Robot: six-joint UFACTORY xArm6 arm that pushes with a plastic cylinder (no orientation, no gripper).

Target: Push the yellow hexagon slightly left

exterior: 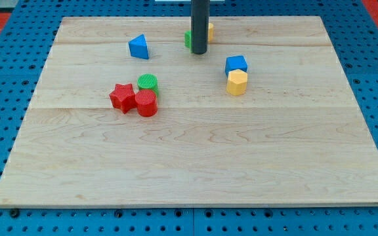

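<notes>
The yellow hexagon lies on the wooden board right of centre in the upper half, touching a blue block just above it. My tip is near the view's top centre, up and to the left of the hexagon and well apart from it. The rod hides most of a green block and a yellow block behind it.
A blue triangle sits at the upper left. A green cylinder, a red star and a red cylinder cluster left of centre. The board rests on a blue pegboard.
</notes>
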